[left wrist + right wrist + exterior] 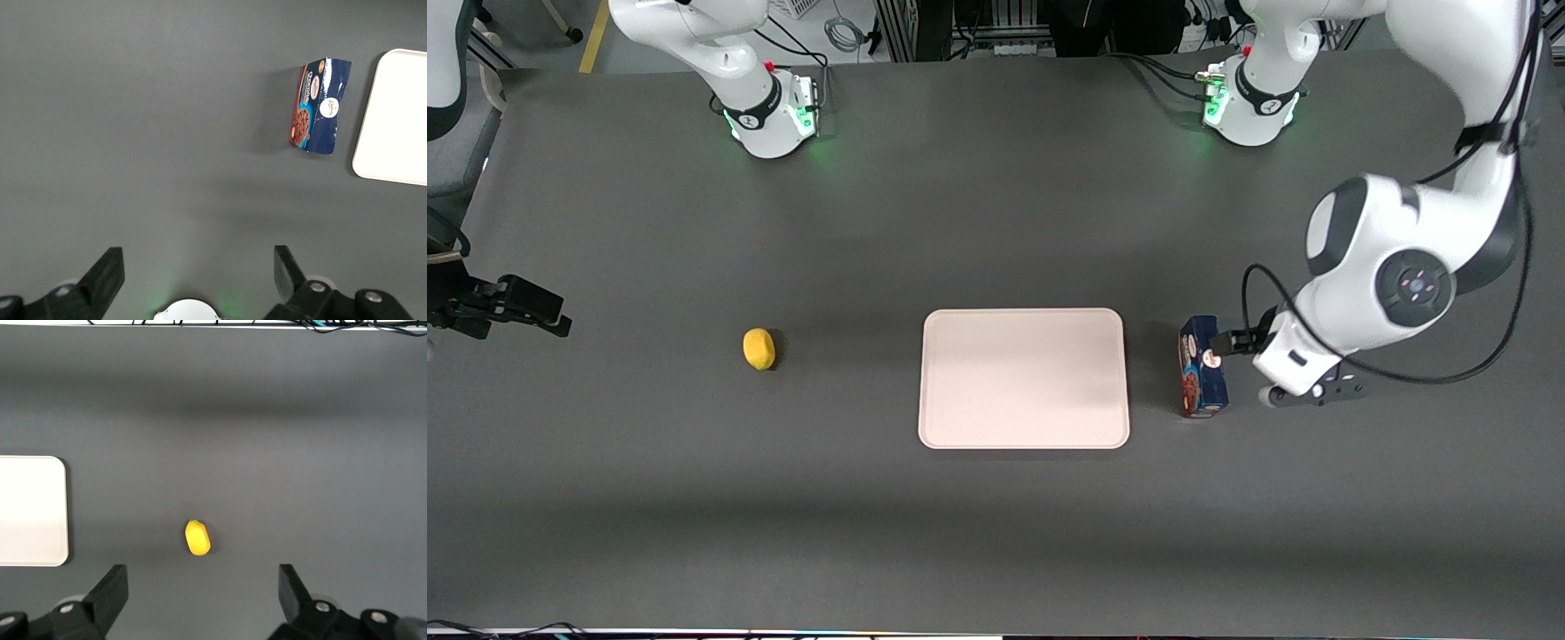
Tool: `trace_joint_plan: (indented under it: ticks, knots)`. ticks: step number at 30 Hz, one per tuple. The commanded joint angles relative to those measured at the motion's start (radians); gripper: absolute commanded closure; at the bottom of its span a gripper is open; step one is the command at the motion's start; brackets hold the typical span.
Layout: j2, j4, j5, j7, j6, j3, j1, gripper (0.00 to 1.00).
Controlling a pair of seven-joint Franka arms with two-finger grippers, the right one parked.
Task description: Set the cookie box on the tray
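Box (1202, 366) stands on the surface just beside the tray (1023, 378), toward the working arm's end. Claw (198, 275) spread wide, empty, near the box but apart. Light thin cardboard, likely crushable and easily tipped; pinch gently across the narrow faces, mid-height.

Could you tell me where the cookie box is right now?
The cookie box stands on the table beside the tray, toward the working arm's end, with the open gripper hovering apart from it.

cookie box (1203, 366): navy blue, white round logo, brown cookie picture
tray (1024, 378): pale pinkish white
lemon (759, 348): yellow
table (996, 533): dark grey
gripper (198, 275): black fingers, beside the box
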Motion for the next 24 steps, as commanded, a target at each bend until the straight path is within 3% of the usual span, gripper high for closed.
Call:
trace_joint_plan:
  ticks: [1, 8, 24]
  knots:
    - [0.078, -0.043, 0.047, 0.014, 0.102, -0.061, 0.0, 0.0]
    - [0.139, -0.126, 0.059, 0.014, 0.246, -0.084, -0.002, 0.0]
    - [0.325, -0.128, 0.127, -0.009, 0.437, -0.084, -0.008, 0.0]
